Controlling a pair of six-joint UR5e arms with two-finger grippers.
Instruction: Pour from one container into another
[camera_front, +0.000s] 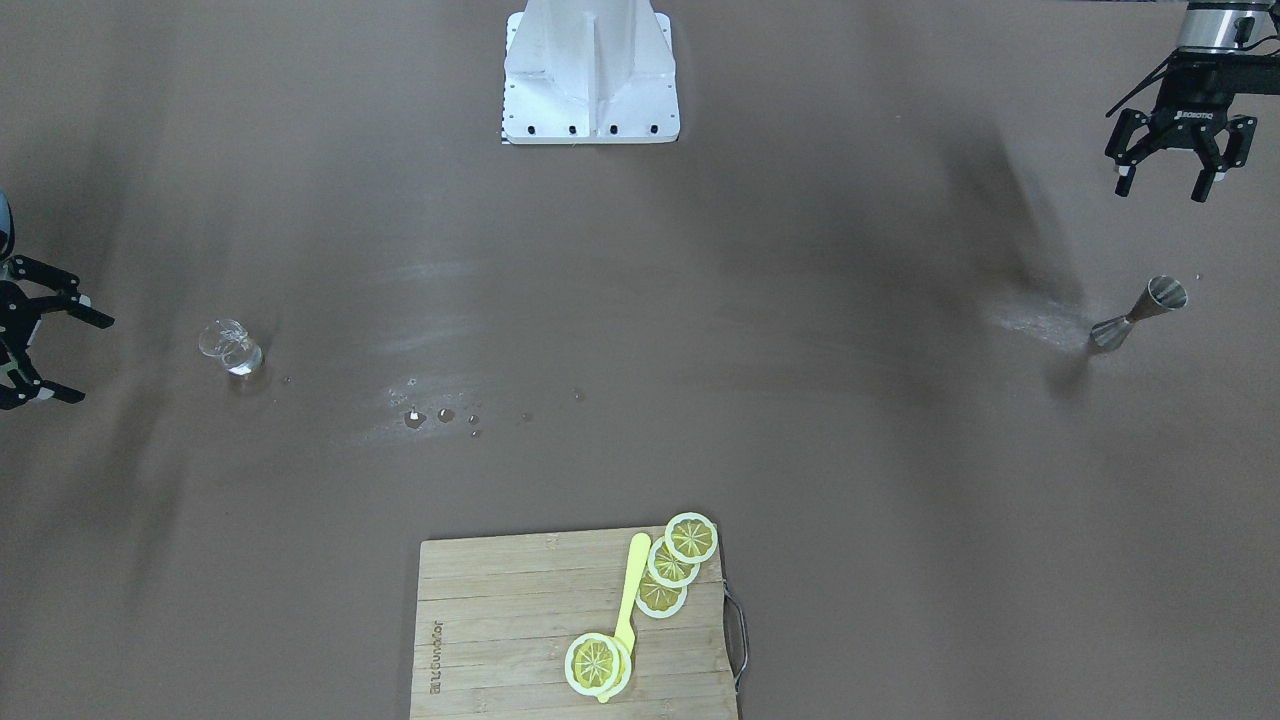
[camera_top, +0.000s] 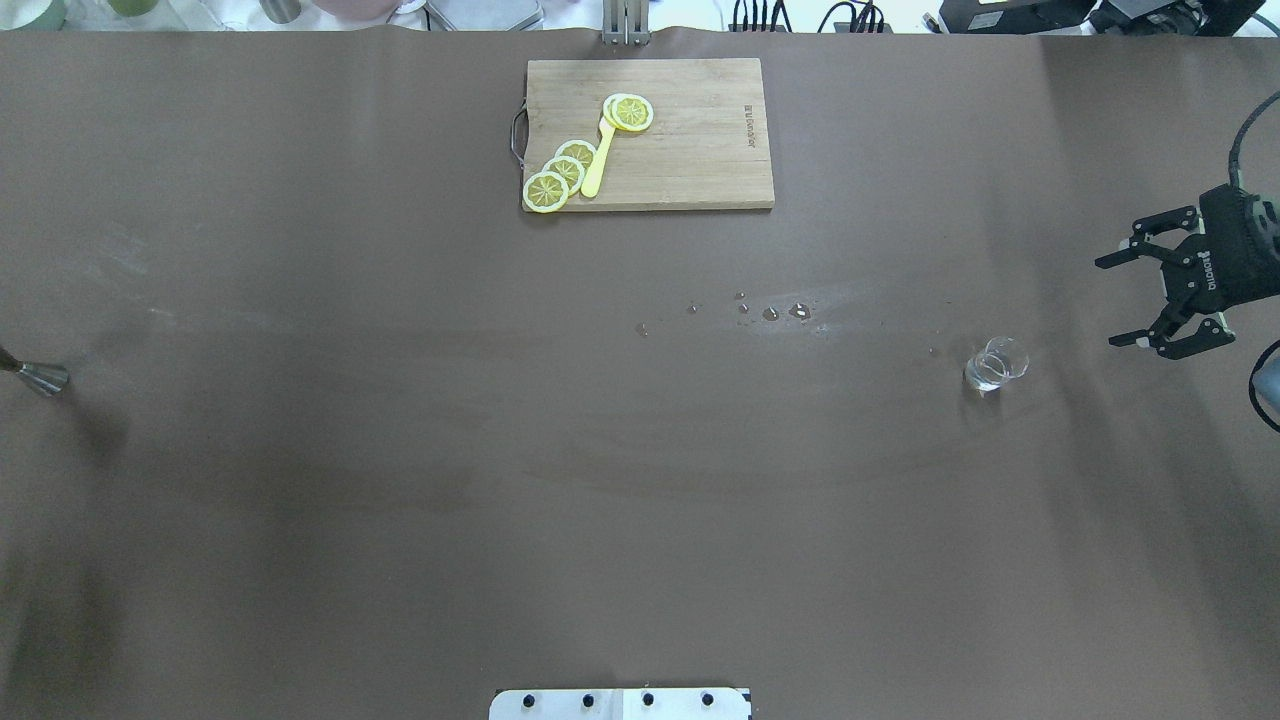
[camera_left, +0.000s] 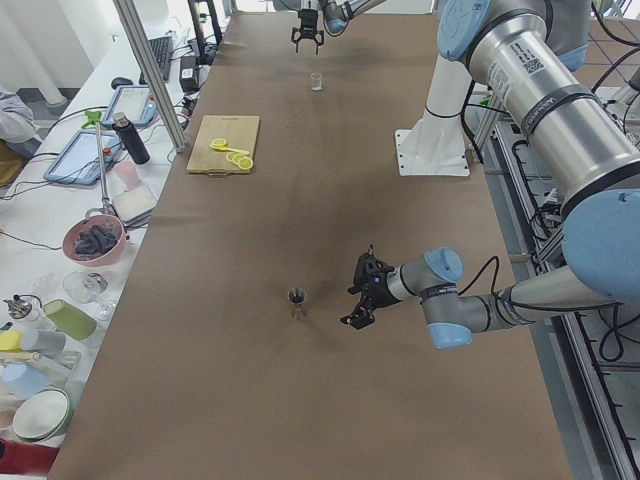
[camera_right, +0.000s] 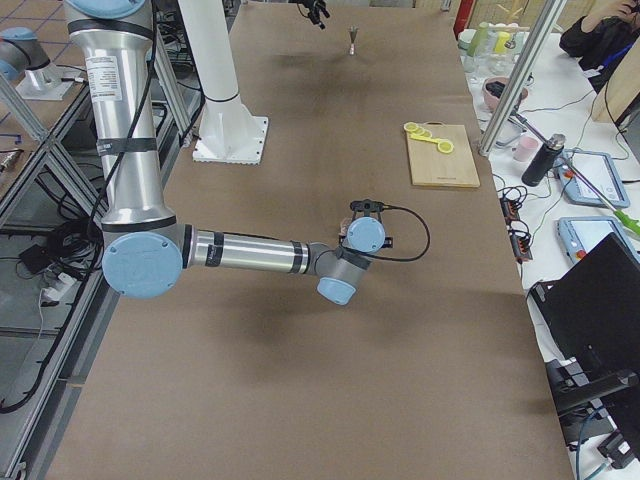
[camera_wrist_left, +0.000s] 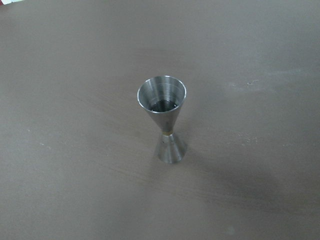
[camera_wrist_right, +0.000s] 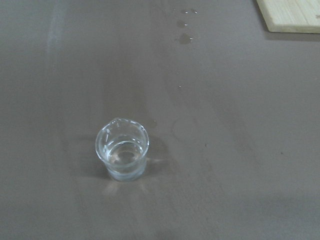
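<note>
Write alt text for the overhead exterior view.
A clear glass cup stands at right, the open right gripper beside it, not touching. A metal jigger stands at the far left edge; a cutting board with lemon slices lies at top centre.

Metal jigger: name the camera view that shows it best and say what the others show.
The left wrist-mounted view: the jigger stands upright, centred and large, its upper cone's inside visible. The front-facing view shows it small, the overhead cuts it at the edge, the side views show it tiny, the right wrist view misses it.
</note>
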